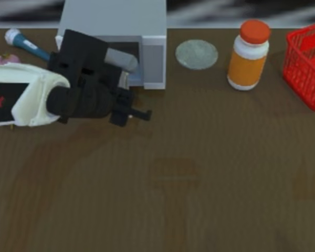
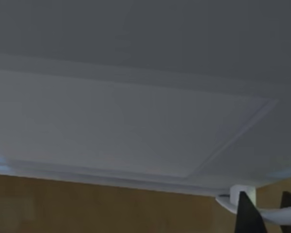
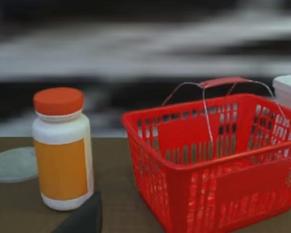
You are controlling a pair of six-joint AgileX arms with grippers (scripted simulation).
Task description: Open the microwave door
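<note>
**One hand on the job: pull the door in an arc, not a straight line**

One arm does the work here. My left hand (image 2: pixel 266 216) is low at the front of the microwave (image 1: pixel 115 18), on the side away from its grey control strip (image 1: pixel 153 60). In the left wrist view the white handle (image 2: pixel 242 193) sits right at the hand, at the lower corner of the microwave door (image 2: pixel 126 126). I cannot tell how far the hand is open, nor whether it has hold of the handle or only rests beside it.

From above, my own arm covers most of the microwave's front, so I cannot say how far the door stands from its frame. I judge the step in hand to be the pull itself, with most of the swing left to do.

To do it well, I would first make sure the handle is seated deep in the hand and not at the very edge. Then I would draw away from the microwave along the curve the door's hinge allows and let the wrist turn with the panel. A straight tug could slip off the handle, or drag the whole microwave forward across the tabletop (image 1: pixel 199 184).

Farther off, to the control-strip side of the microwave, stand a grey disc (image 1: pixel 197 54), an orange bottle (image 1: pixel 248 55) and a red basket (image 1: pixel 307 63). All are well apart from the door's swing. My right hand (image 3: pixel 82 219) is idle near the bottle; I cannot tell its opening.
</note>
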